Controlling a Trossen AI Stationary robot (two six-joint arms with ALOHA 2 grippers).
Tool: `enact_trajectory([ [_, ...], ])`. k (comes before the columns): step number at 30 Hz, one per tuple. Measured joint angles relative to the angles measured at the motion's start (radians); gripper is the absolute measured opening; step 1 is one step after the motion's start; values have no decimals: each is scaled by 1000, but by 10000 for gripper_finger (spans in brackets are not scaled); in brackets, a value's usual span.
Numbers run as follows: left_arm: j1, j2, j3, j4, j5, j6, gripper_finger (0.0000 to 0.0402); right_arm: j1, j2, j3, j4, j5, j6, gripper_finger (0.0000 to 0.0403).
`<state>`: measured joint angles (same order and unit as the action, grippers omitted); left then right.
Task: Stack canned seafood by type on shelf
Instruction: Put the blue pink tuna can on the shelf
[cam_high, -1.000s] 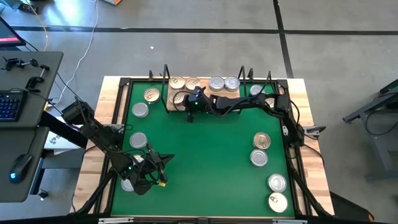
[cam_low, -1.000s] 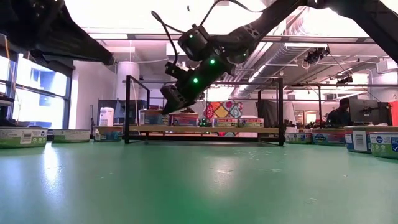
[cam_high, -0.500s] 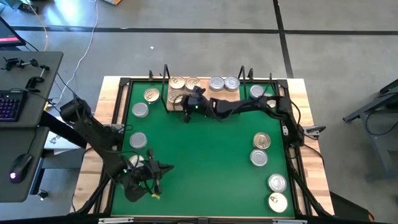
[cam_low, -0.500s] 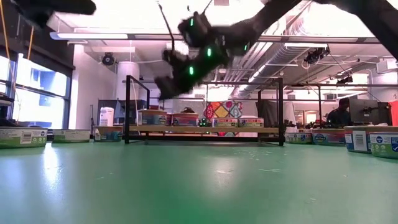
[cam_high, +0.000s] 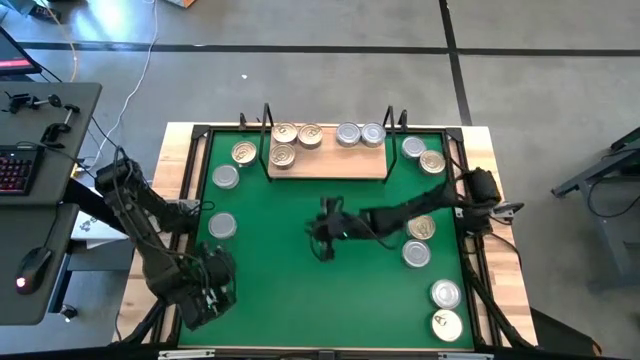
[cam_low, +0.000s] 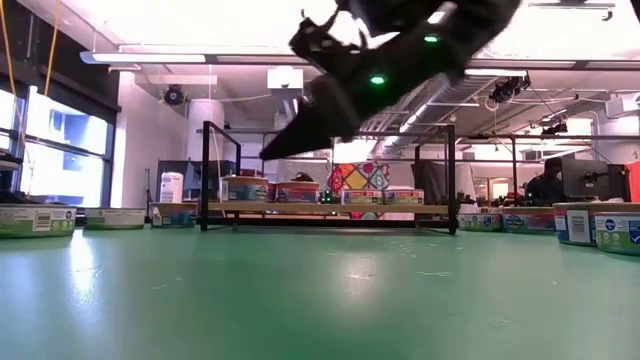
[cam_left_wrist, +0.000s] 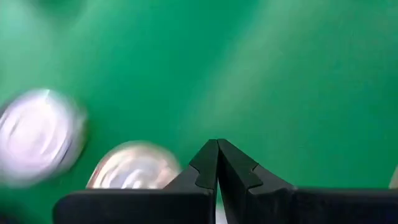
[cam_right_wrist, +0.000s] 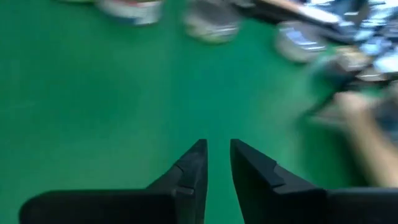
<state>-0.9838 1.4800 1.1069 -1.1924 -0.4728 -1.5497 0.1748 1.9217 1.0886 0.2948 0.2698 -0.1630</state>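
Hovering over the middle of the green mat (cam_high: 300, 280), your right tool (cam_high: 322, 243) carries nothing; its two fingers (cam_right_wrist: 193, 165) stand close together with a narrow slit of mat showing between them. In the low view this right tool (cam_low: 275, 152) hangs well above the mat, tilted down toward the shelf side.

Your left tool (cam_high: 218, 290) sits at the near left corner of the mat, fingers (cam_left_wrist: 208, 163) pressed tip to tip, gripping nothing. Its wrist view shows two tins lying on the mat just past the fingertips: a silver tin (cam_left_wrist: 38, 132), blurred, and a pale-lidded tin (cam_left_wrist: 134, 169) partly hidden behind the fingers.

The shelf (cam_high: 330, 165) lies at the far edge of the mat, between its black wire uprights. On its board you have three gold-lidded tins (cam_high: 284, 156) grouped at the left end and two silver-lidded tins (cam_high: 360, 134) side by side toward the right end.

Loose tins remain on the mat: three left of the shelf (cam_high: 226, 176), two right of it (cam_high: 424, 156), and four along the right edge (cam_high: 424, 228). The wooden worktop (cam_high: 500, 270) frames the mat.
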Motion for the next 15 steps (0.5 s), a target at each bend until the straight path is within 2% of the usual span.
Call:
enact_trajectory([
  [4, -14, 2, -30, -69, 70, -185, 0, 83, -3, -64, 59, -40, 55, 60],
  [9, -8, 3, -131, -7, 244, -265, 0, 131, -3, -92, 111, -25, 59, 60],
  [12, -4, 3, -192, 26, 252, -279, 0, 144, -3, -89, 130, -16, 58, 60],
  [15, 10, 3, -243, 53, 210, -281, 0, 147, -3, -89, 130, -16, 58, 60],
])
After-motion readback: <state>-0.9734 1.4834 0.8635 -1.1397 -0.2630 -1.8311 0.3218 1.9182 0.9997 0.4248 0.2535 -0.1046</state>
